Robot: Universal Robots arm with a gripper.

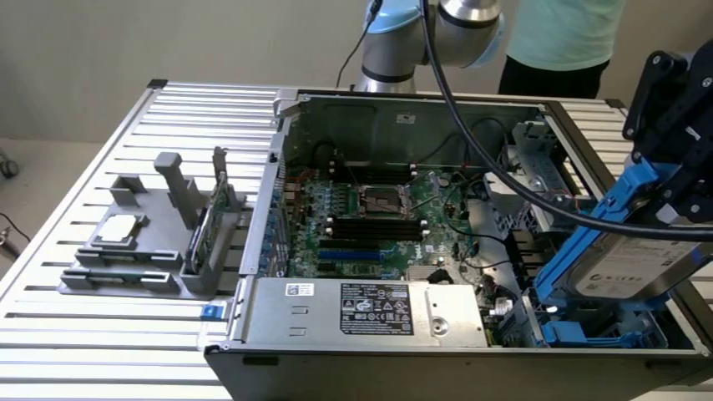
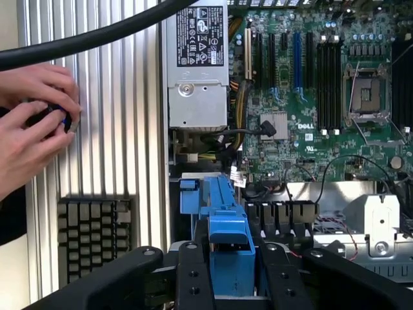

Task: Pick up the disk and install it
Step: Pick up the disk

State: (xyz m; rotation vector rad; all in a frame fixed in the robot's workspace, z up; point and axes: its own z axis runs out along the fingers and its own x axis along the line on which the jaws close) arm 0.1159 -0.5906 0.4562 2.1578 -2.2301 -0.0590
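Note:
The disk (image 1: 633, 269) is a silver-grey drive with a white label in a bright blue bracket. It hangs tilted over the open computer case's corner at the exterior view's right. My gripper (image 1: 672, 205) is shut on it from above. In the wrist view, black fingers (image 2: 193, 274) flank the blue bracket (image 2: 231, 248), so my gripper (image 2: 233, 274) sits around it. Just below the disk sits a blue drive bay (image 1: 570, 332). The disk's far end is at the exterior view's right edge.
The case (image 1: 279, 159) lies open with its motherboard (image 1: 379, 209) and power supply (image 1: 368, 309) exposed. A grey fixture (image 1: 167, 276) at the exterior view's left holds a chip (image 1: 120, 227) and a green card (image 1: 214, 221). A person's hands (image 2: 32, 123) hold a small object beside the case. A black cable (image 1: 490, 159) crosses above.

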